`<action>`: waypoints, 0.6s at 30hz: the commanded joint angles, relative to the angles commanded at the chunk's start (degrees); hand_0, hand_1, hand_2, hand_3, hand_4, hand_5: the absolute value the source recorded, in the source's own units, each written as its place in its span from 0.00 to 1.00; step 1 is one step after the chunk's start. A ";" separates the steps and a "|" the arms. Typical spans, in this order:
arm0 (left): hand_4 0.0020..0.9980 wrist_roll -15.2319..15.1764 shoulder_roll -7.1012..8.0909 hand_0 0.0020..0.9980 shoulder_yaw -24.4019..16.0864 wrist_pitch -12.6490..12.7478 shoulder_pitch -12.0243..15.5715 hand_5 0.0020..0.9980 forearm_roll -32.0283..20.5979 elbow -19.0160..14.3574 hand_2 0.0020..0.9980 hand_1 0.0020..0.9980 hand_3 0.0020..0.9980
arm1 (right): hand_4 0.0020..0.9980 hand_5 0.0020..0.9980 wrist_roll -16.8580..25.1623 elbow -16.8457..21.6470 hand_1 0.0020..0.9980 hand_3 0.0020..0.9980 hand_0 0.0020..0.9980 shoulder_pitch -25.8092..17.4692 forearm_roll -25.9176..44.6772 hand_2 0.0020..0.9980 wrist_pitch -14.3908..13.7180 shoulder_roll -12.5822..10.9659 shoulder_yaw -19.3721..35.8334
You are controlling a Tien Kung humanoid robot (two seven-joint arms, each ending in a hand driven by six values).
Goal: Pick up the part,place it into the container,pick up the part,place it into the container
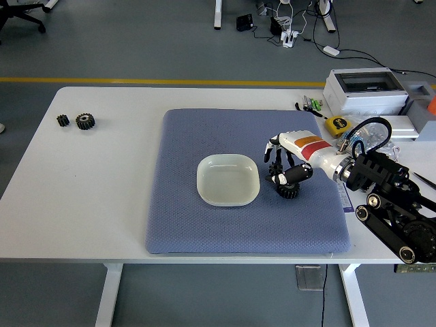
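A black gear (289, 191) lies on the blue-grey mat (225, 225), just right of the empty pale dish (228, 180). My right hand (281, 170) comes in from the right and hovers right over the gear. Its fingers (274, 155) point down and are spread, and the thumb (294, 174) covers the gear's top. The gear still rests on the mat, and I see no closed grasp on it. Two more black gears, a small one (63, 120) and a larger one (85, 121), lie at the table's far left. My left arm is out of view.
A white box (364, 90) stands at the back right. In front of it lie a yellow tape measure (336, 125), small tools (311, 104) and bags of small parts (364, 138). The mat covers the middle of the white table (102, 191).
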 joint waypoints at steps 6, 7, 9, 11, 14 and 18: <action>0.61 0.04 0.02 0.71 0.01 0.04 -0.37 0.55 -0.17 0.00 0.67 0.67 0.57 | 0.83 0.08 -0.41 -3.93 0.17 0.47 0.11 3.73 0.16 0.30 -1.00 5.20 -5.32; 0.61 0.07 0.02 0.71 0.04 0.03 -0.38 0.55 -0.23 0.00 0.67 0.67 0.57 | 0.83 0.08 -0.54 -4.56 0.17 0.47 0.11 4.19 0.06 0.30 -1.09 5.92 -6.24; 0.61 0.17 0.05 0.71 0.03 0.05 -0.32 0.55 -0.23 0.00 0.67 0.67 0.57 | 0.83 0.08 -0.80 -6.05 0.17 0.47 0.11 5.11 -0.19 0.30 -1.08 7.35 -8.19; 0.61 0.21 0.09 0.71 0.12 0.06 -0.29 0.55 -0.33 0.00 0.67 0.67 0.57 | 0.83 0.08 -1.07 -7.55 0.17 0.47 0.11 5.85 -0.33 0.31 -1.05 8.57 -9.70; 0.61 0.21 0.16 0.71 0.33 0.06 -0.46 0.55 -0.52 0.00 0.67 0.67 0.57 | 0.83 0.08 -1.65 -9.56 0.17 0.47 0.11 6.53 -1.58 0.31 -1.52 10.28 -10.64; 0.61 0.00 0.12 0.71 0.62 0.02 -0.84 0.55 -0.86 0.00 0.67 0.67 0.57 | 0.79 0.25 -1.34 -10.33 0.44 0.55 0.24 6.40 0.95 0.53 -1.03 10.70 -9.34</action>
